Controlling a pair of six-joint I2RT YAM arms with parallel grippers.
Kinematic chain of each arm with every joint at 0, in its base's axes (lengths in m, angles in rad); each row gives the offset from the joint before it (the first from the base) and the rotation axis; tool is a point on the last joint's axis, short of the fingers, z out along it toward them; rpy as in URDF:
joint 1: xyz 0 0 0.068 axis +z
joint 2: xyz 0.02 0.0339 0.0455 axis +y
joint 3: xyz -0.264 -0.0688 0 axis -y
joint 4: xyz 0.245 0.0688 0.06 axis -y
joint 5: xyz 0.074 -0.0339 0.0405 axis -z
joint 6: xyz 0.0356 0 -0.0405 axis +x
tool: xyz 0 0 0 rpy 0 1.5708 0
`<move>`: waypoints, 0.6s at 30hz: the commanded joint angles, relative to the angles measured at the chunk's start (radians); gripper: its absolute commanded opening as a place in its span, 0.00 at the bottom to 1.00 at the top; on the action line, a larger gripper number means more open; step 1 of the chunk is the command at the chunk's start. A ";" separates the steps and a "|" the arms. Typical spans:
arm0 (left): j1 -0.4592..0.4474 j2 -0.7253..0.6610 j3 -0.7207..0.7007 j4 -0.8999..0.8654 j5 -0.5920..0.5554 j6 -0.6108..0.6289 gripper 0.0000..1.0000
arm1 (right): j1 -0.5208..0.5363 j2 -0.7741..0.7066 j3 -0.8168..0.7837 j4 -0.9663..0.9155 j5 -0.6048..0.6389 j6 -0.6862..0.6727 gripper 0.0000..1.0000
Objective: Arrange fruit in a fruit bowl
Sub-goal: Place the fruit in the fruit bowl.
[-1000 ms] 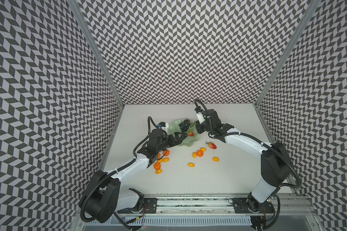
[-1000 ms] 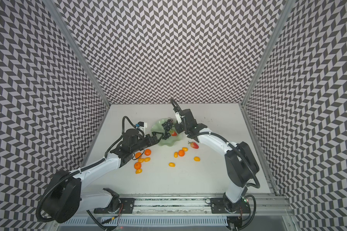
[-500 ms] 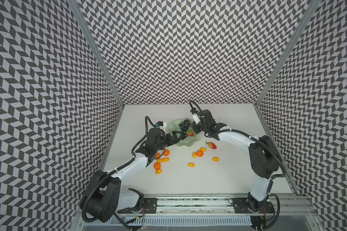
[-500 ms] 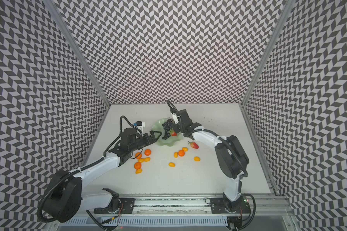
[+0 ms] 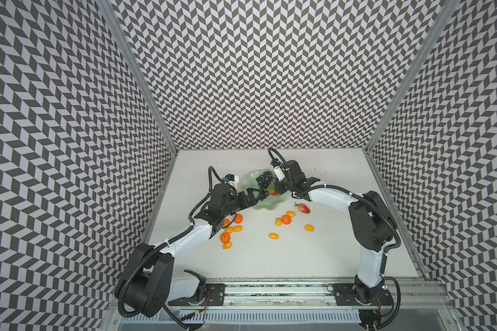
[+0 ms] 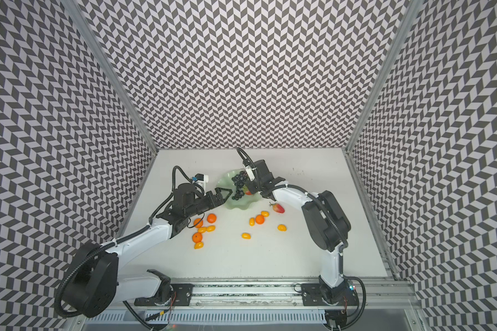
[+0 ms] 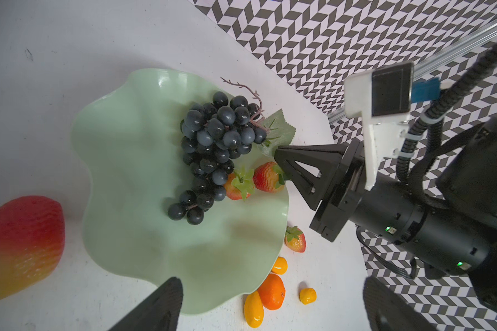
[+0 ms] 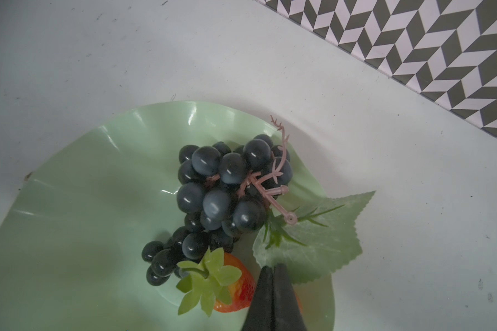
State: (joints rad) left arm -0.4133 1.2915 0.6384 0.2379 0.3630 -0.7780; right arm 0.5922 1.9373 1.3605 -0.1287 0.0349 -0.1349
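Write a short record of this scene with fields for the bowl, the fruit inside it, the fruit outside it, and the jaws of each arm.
bowl: pale green, wavy rim, on the table
inside bowl: grapes with leaf, two strawberries
on table: one strawberry, pear, tangerines, kumquats
left jaws: open, at the bowl's rim, holding nothing
right jaws: shut, tips over the bowl beside the leaf

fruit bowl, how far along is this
Done: the grapes and two strawberries lie in the bowl. In hand: nothing; the right gripper is shut beside them, the left gripper open at the rim. Left: pear, one strawberry, tangerines and kumquats on the table.
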 commanded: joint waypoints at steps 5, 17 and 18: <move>0.005 -0.009 -0.009 0.005 0.014 0.013 1.00 | -0.003 0.012 0.007 0.015 -0.102 -0.028 0.01; 0.002 -0.070 -0.061 -0.039 0.015 0.031 1.00 | -0.003 -0.019 -0.051 -0.013 -0.251 -0.043 0.14; 0.001 -0.078 -0.068 -0.041 0.016 0.031 1.00 | -0.003 -0.025 -0.058 -0.015 -0.260 -0.043 0.16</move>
State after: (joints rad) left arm -0.4133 1.2442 0.5888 0.2131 0.3664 -0.7628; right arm 0.5922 1.9408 1.3220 -0.1551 -0.1635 -0.1577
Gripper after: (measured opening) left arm 0.997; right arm 0.152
